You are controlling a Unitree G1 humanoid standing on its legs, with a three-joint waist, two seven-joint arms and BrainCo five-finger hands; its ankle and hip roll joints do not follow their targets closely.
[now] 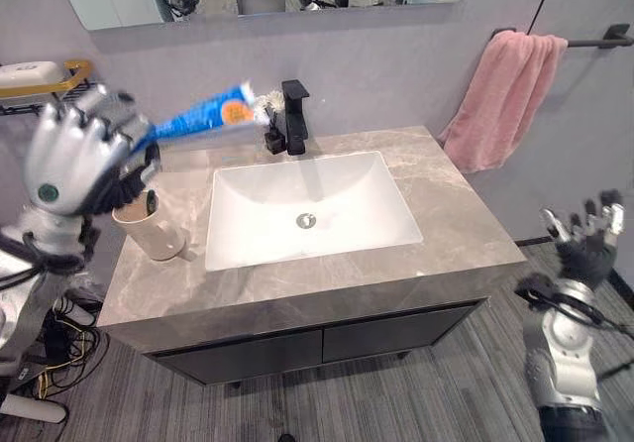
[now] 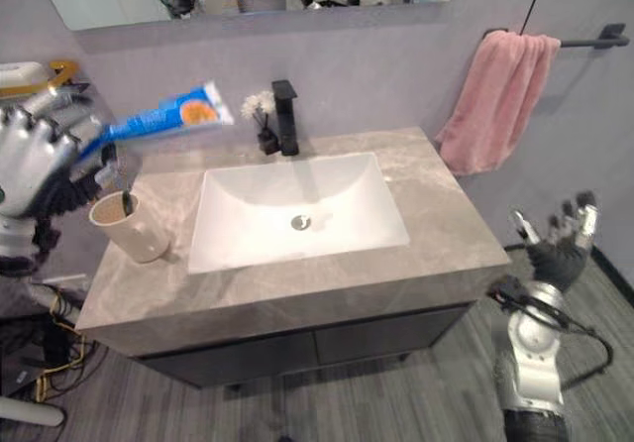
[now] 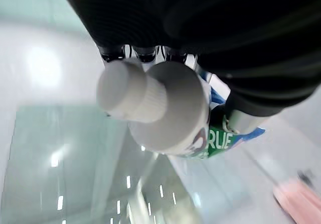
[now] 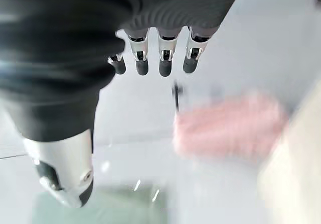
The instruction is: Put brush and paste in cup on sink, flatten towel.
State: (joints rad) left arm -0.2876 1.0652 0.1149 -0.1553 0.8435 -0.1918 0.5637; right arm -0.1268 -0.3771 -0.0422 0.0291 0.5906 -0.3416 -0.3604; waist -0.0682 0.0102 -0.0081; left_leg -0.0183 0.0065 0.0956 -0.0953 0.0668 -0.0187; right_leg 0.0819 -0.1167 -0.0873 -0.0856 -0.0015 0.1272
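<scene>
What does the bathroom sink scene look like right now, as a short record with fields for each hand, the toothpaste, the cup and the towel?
left hand: raised over the cup, fingers curled round the toothpaste
toothpaste: blue tube, held in the air, nearly level, not yet in the cup
cup: beige, upright on the counter left of the basin, a dark item inside
right hand: open, low beside the counter's right end
towel: pink, bunched on the wall bar, not flattened

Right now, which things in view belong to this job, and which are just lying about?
Job: toothpaste tube in the left hand; cup with something dark inside; pink towel, bunched on its rail; right hand, open.
Lying about: black faucet; small flower pot; soap shelf.
</scene>
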